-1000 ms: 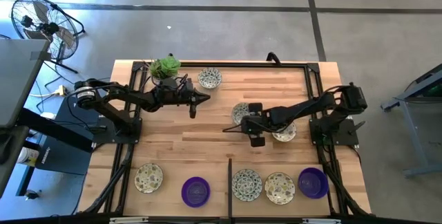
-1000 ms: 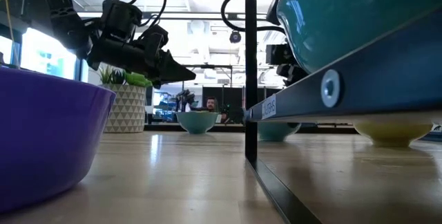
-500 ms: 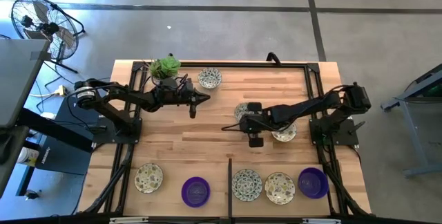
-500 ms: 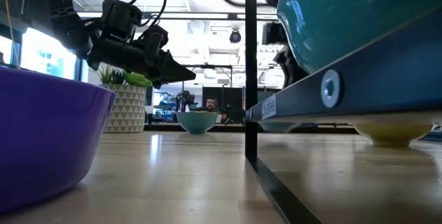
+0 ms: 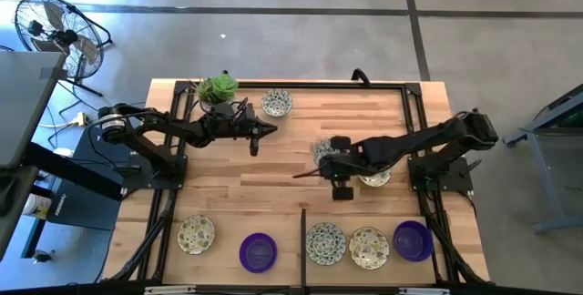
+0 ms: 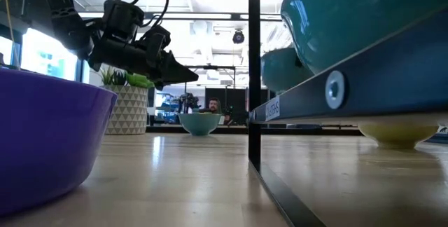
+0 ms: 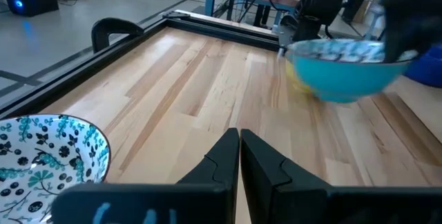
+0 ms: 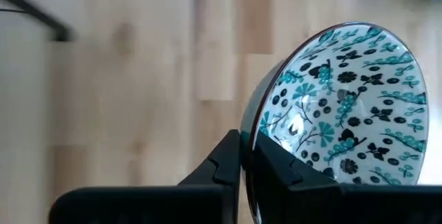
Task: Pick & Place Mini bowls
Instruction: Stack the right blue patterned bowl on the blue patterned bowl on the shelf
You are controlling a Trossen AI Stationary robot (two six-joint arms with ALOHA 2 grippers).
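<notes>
A mini bowl [image 8: 345, 106], white with a teal and dark pattern inside and teal outside, hangs above the table's middle [image 5: 321, 148], with my right gripper [image 8: 240, 141] shut on it. The left wrist view shows this bowl [image 7: 342, 68] in the air. A second patterned bowl [image 5: 373, 179] sits on the table beneath my right arm. My left gripper [image 7: 239, 137] is shut on nothing and hovers at the far left [image 5: 271, 129], beside a patterned bowl [image 7: 41, 158] standing on the wood. Several more bowls line the near edge: patterned ones [image 5: 196, 233] and purple ones [image 5: 258, 251]. My right gripper pinches the bowl's rim [image 8: 250, 137] at one side, one finger inside the bowl and one against its teal outer wall. The fingers come from above, slanting down. The bowl is lifted clear of the table and juts out sideways from the fingers, its opening up.
A potted green plant [image 5: 217, 89] stands at the far left corner behind my left arm. A black frame [image 5: 412, 104] borders the wooden table, with a dark post [image 6: 253, 73] at the near edge. Bare wood lies between the far bowls and the near row.
My right gripper has gone up with the patterned bowl and turned a little. The bowl stood on the table a second ago and now hangs clear of it.
</notes>
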